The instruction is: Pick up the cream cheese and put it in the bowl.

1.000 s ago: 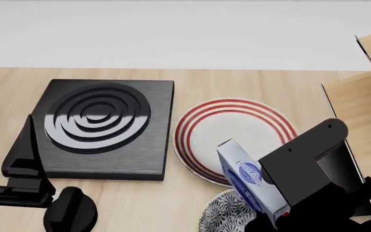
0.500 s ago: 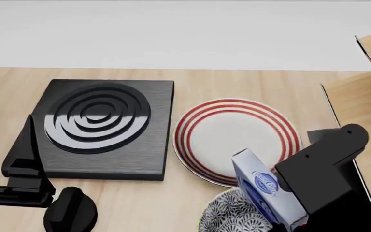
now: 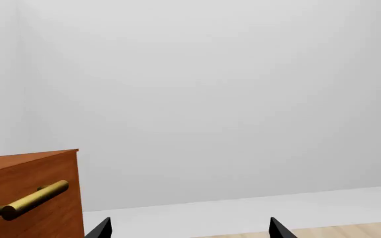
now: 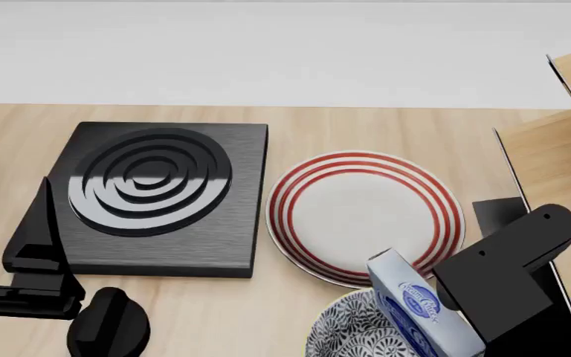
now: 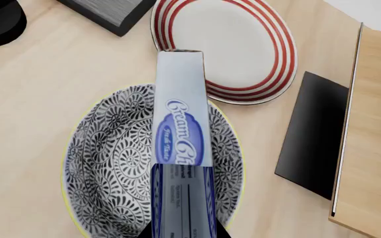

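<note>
1. Over the bowl point(image 5: 111, 168), close to the tabletop's near edge, I hold the cream cheese point(image 5: 180, 148) clamped in my right gripper point(image 5: 180, 233). Only the jaw tips show at the box's near end, and the box stays up in the air between them, so I judge the grip firm.
2. I keep the box long-ways, its far end reaching toward the red-striped plate point(image 4: 365, 216), because most of its length then lies above the bowl's opening. I judge that a release would drop it inside, not on the rim.
3. The plate sits just beyond the bowl, their rims about touching in the right wrist view. That is why I carry the box clear of the plate before letting go.
4. My left gripper point(image 3: 187, 229) idles near the tabletop's left edge, beside the black burner block point(image 4: 157, 197). Its two fingertips stand well apart with nothing between them, facing a wooden cabinet point(image 3: 28, 198) with a brass handle.
5. Compared with a second ago, my right arm has drawn back toward the near edge. The box, which then overlapped more of the plate's near rim in the head view, now sits lower in that view and over the bowl. The plate is still partly covered.
</note>
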You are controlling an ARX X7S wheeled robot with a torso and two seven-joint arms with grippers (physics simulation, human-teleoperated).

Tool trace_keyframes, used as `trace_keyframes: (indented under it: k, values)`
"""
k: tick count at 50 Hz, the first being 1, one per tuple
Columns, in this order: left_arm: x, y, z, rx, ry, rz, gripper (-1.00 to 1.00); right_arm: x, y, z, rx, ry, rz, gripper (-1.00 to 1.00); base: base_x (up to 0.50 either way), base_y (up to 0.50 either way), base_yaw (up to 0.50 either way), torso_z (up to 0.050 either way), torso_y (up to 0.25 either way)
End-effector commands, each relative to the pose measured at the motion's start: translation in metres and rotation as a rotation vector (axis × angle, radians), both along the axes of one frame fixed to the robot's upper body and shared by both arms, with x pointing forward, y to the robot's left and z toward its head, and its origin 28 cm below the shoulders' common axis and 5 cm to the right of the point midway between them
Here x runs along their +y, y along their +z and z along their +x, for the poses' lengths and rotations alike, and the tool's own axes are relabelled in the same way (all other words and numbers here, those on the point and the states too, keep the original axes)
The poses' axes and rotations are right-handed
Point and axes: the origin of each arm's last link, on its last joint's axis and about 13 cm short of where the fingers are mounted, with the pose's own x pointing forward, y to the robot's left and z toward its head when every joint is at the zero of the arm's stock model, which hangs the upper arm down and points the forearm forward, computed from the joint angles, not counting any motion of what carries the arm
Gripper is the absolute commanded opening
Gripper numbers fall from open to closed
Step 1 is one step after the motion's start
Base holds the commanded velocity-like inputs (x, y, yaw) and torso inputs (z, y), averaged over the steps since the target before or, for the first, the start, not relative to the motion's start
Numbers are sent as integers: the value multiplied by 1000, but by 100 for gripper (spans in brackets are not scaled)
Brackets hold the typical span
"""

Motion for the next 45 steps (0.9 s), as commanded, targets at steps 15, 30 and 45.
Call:
trace_keyframes:
  k: [15,30,45]
  values:
    - [1,-1,0,3,7,-4,100,-2,4,-1,13,-17,-18,-100,0,0,0,0,0]
    - [1,-2,1,3,-3,-12,100,-1,1,4,47,-9,-30,-100,0,0,0,1,1]
    - [1,-3,2,7,-5,-12,100,-1,-2,8,87,-11,-44,-100,0,0,0,0,1]
